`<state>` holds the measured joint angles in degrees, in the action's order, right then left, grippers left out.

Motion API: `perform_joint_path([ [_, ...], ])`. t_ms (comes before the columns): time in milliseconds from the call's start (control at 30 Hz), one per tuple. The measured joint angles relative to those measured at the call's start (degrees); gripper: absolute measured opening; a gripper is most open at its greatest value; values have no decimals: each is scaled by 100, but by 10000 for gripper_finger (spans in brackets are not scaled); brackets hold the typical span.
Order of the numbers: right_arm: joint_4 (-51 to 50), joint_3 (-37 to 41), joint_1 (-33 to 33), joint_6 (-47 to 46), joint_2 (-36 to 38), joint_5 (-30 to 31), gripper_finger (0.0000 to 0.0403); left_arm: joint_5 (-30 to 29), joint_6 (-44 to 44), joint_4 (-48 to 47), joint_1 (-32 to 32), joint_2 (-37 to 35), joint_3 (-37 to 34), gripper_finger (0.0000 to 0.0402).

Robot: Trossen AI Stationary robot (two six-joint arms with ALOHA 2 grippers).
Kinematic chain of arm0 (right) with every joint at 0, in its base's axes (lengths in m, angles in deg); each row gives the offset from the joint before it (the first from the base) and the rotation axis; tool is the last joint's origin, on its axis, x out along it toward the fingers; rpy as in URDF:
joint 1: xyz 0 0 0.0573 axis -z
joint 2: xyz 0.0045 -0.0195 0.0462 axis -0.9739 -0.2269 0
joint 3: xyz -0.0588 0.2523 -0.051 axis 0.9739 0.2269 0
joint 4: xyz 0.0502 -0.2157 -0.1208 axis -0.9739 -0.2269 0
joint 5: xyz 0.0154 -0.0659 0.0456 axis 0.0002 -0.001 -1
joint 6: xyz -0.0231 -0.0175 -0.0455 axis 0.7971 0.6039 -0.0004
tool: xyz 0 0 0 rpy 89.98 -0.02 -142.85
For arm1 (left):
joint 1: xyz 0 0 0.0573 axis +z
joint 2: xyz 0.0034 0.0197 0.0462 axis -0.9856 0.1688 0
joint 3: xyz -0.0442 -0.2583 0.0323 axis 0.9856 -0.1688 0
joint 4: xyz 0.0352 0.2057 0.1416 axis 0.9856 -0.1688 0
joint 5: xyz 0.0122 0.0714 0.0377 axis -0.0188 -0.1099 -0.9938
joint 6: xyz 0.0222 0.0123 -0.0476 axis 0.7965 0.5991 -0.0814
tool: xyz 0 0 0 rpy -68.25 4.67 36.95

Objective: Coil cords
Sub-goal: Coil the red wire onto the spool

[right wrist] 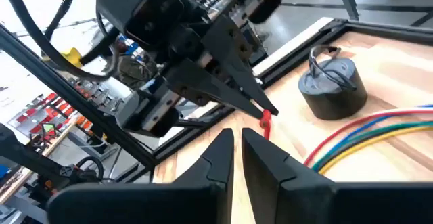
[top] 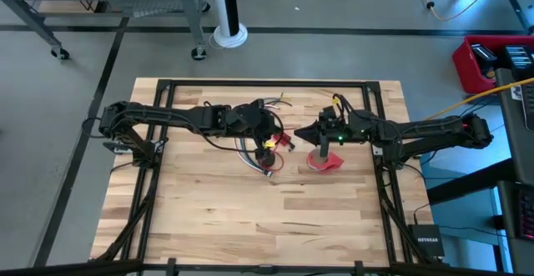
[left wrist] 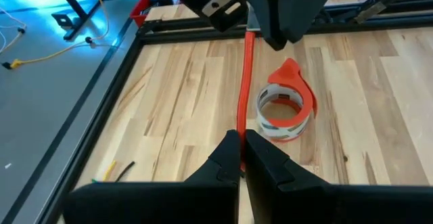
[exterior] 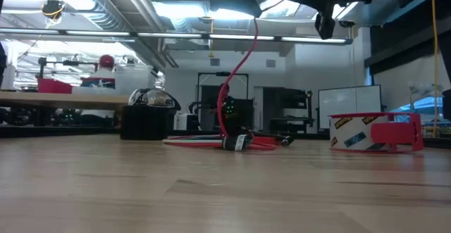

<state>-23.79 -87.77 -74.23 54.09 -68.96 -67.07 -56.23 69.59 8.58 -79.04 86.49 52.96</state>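
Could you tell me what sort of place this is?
Probably a robotics lab or workshop: a wooden table, wheeled metal racks on a concrete floor, and benches under exposed ceiling ducts.

One cord bundle lies on the counter, with one red tape roll at its three o'clock. One grey coil and two claws show: left claw, right claw.

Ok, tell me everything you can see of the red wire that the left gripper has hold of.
The red wire is thin, smooth and plastic-coated. The left gripper, shut, pinches it above the table, and it runs taut from those fingers toward the right gripper. In the low view it rises in a curve from the wire bundle lying on the wooden table. The red tape roll lies beside it, apart.
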Motion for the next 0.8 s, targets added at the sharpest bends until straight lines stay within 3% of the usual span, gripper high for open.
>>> perform_joint_path([
  [367,-658,9,0,-825,-180,-1,34,-23,-1002,-1415,0,-6,2,0],
  [500,-699,9,0,-1093,-528,-10,34,-368,-1226,-2000,1,-15,2,0],
  [800,-18,11,0,-1683,-1842,-1317,34,-680,-1117,-2207,313,42,-33,0],
])
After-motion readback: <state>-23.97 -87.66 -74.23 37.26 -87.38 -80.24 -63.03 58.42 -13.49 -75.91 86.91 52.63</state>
